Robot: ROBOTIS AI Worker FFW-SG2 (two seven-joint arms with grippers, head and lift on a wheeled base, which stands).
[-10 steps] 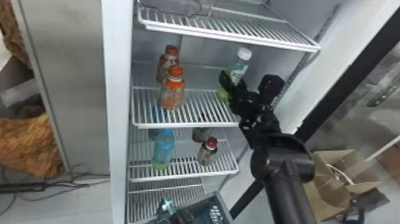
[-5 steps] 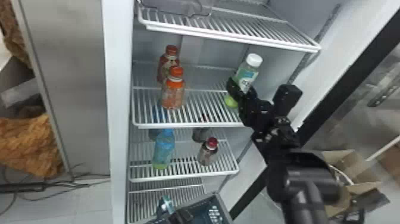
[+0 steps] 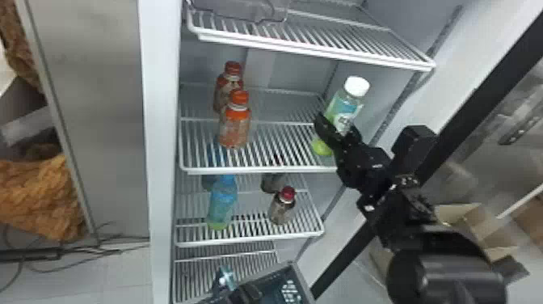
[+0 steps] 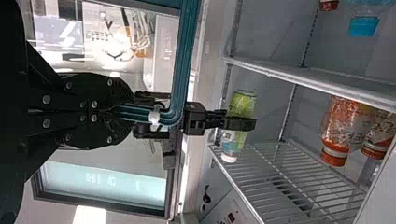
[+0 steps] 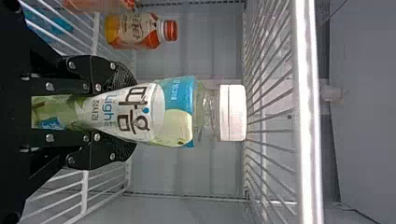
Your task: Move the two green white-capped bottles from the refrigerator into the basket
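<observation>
My right gripper (image 3: 338,126) is shut around the middle of a green white-capped bottle (image 3: 346,106), held leaning over the right part of the middle shelf. In the right wrist view, the gripper (image 5: 133,113) has the bottle (image 5: 173,109) between its fingers, cap pointing away from them. At the bottom of the head view, my left gripper (image 3: 242,292) is beside the basket (image 3: 291,264). The left wrist view has this gripper (image 4: 130,113) closed on the teal handle of the basket (image 4: 186,51).
Two orange-capped bottles (image 3: 234,125) stand left on the same shelf (image 3: 258,170). Below are a blue bottle (image 3: 223,202) and a red-capped one (image 3: 282,208). An upper shelf (image 3: 315,48) hangs above the held bottle; the fridge's side wall (image 3: 464,60) is to the right.
The right gripper and its bottle have moved right and nearer to the camera, away from the shelf's back. The left gripper and basket look unchanged.
</observation>
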